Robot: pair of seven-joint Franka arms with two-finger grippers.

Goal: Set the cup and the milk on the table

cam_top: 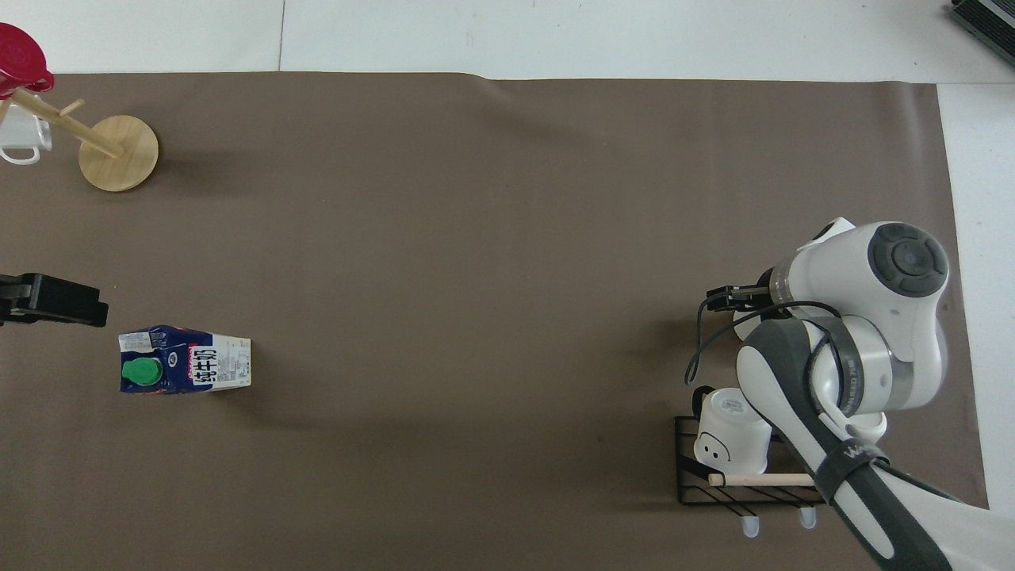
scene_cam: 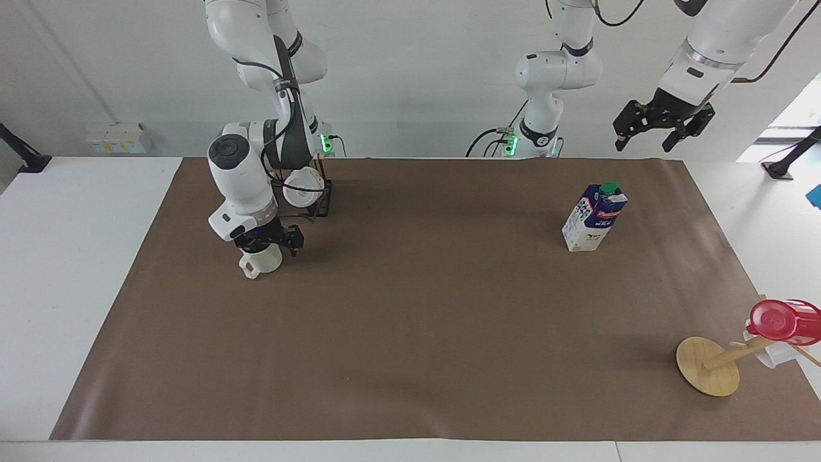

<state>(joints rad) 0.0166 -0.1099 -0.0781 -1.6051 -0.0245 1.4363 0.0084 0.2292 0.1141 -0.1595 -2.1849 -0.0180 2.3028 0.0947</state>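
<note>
The cream-white cup (scene_cam: 262, 264) stands upright on the brown paper of the table (scene_cam: 417, 321), toward the right arm's end, its handle pointing away from the robots. My right gripper (scene_cam: 267, 242) is down over the cup's mouth, open, with a finger on either side of the rim. In the overhead view the right arm hides nearly all of the cup (cam_top: 744, 323). The milk (scene_cam: 595, 217) stands upright on the paper toward the left arm's end, its green cap (cam_top: 141, 370) on top. My left gripper (scene_cam: 660, 127) hangs open and empty, high above the table's edge, and waits.
A black wire rack (scene_cam: 319, 204) with white mugs (cam_top: 731, 432) stands between the cup and the right arm's base. A wooden mug tree on a round disc (scene_cam: 707, 366) holds a red cup (scene_cam: 782, 319) and a white cup at the left arm's end, farther from the robots than the milk.
</note>
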